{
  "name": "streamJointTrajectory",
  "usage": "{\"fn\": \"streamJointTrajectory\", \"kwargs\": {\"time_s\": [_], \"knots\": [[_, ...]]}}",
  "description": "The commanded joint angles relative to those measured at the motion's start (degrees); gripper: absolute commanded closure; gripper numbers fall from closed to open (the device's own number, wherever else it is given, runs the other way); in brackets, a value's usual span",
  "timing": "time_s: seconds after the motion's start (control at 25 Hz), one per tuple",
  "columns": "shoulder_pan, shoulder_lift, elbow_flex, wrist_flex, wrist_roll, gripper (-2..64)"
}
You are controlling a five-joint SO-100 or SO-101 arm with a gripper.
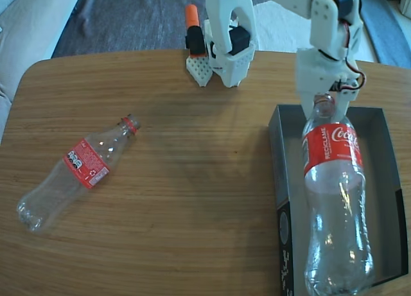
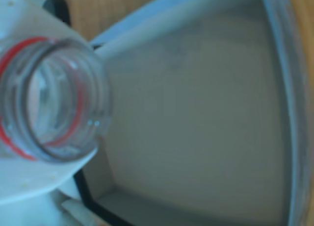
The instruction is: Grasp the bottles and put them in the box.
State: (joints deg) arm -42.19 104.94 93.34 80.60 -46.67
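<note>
- While the arm reaches over the far end of the box (image 1: 277, 156), its tool (image 1: 325, 95) pinches the neck of one bottle (image 1: 334, 200), gripping just under the open mouth; the wrist view shows that mouth (image 2: 51, 101) pressed against a white finger (image 2: 29, 179)
- Held by the neck, that bottle hangs with its base towards the near end of the box, label up; I'd guess the neck was chosen as the narrowest part the fingers can close round
- Whether its base already rests on the grey floor of the box I cannot tell from where I stand, though the body lies along the box's length, which is the only way it will fit
- It sits near the middle of the box's width in the fixed view, leaving only a narrow bare strip on either side
- Well apart, on the left of the bench (image 1: 192, 180), the second bottle (image 1: 74, 174) lies on its side, neck towards the arm's base, untouched
- By my reckoning the job is about half done, with release the next step
</note>
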Motion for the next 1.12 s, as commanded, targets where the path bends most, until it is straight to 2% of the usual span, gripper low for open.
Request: {"fn": "streamJointTrajectory", "kwargs": {"time_s": [0.0, 0.32, 0.92, 1.08], "knots": [[-1.3, -2.4, -4.8, -0.6, 0.8, 61.9], [-5.4, -12.0, -11.6, -0.6, 3.4, 61.8], [-7.5, -21.6, -11.8, -0.7, 2.7, 61.8], [-7.5, -24.6, -12.0, -3.8, 2.7, 61.8]]}}
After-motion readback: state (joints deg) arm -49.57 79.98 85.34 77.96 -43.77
